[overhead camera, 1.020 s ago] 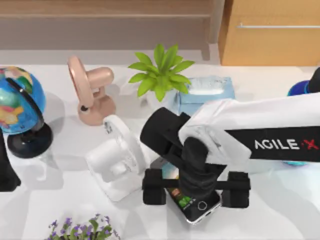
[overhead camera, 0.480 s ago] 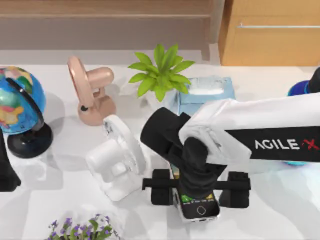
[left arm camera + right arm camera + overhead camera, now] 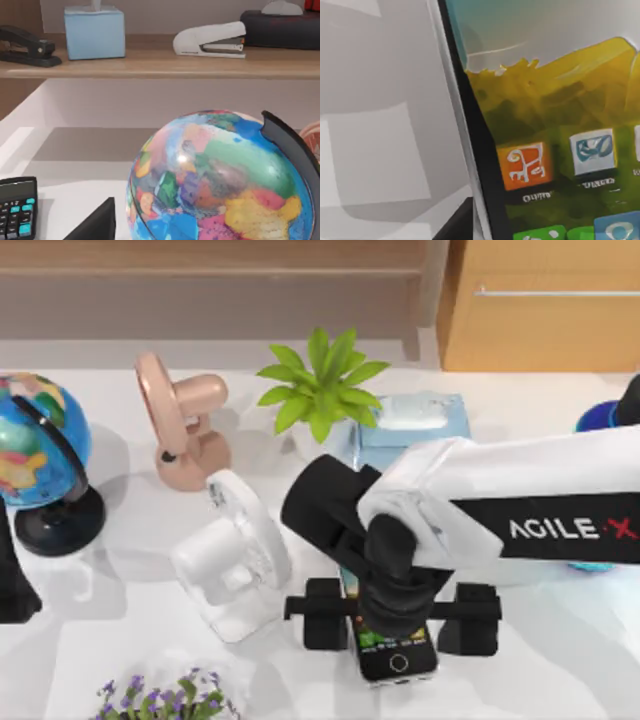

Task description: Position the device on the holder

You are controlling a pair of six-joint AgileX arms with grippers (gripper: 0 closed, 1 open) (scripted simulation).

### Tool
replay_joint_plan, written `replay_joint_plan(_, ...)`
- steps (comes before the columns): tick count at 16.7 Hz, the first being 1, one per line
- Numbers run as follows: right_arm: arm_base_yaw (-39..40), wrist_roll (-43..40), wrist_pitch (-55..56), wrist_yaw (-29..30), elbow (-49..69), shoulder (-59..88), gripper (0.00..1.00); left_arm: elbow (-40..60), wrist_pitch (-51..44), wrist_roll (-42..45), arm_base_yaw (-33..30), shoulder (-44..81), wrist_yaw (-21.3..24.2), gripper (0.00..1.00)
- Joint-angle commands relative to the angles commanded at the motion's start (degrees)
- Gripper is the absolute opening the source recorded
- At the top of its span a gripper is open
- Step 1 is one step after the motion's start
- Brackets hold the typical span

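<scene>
The device (image 3: 398,658) is a black-framed smartphone with a lit screen, lying flat on the white table near its front edge. My right gripper (image 3: 397,618) reaches down over it, and its two black fingers (image 3: 324,615) press against the phone's long sides, shut on it. Up close, the right wrist view has the device (image 3: 560,150) with its yellow wallpaper and app icons. The holder (image 3: 235,562), a white stand, sits just left of the gripper, apart from the phone. My left arm (image 3: 12,585) is parked at the table's left edge.
A globe (image 3: 35,455) stands at the far left and a pink stand (image 3: 185,435) behind the holder. A green plant (image 3: 322,390) and a blue tissue box (image 3: 410,425) are at the back. Purple flowers (image 3: 165,698) sit at the front edge.
The device turned from lying askew to lying straight between the right gripper's fingers. The left-hand finger moved inward against it.
</scene>
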Motion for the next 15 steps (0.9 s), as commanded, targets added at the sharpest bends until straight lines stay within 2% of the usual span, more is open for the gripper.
replay_joint_plan(8,-1.3,0.5,2.1,-0.3,-3.8,-5.2,0.0,0.0,0.0,0.0,0.0,0.0,0.0,1.0)
replay_joint_plan(15,-0.1,-0.1,-3.0,0.0,1.3,-2.5,0.0,0.0,0.0,0.0,0.0,0.0,0.0,1.0)
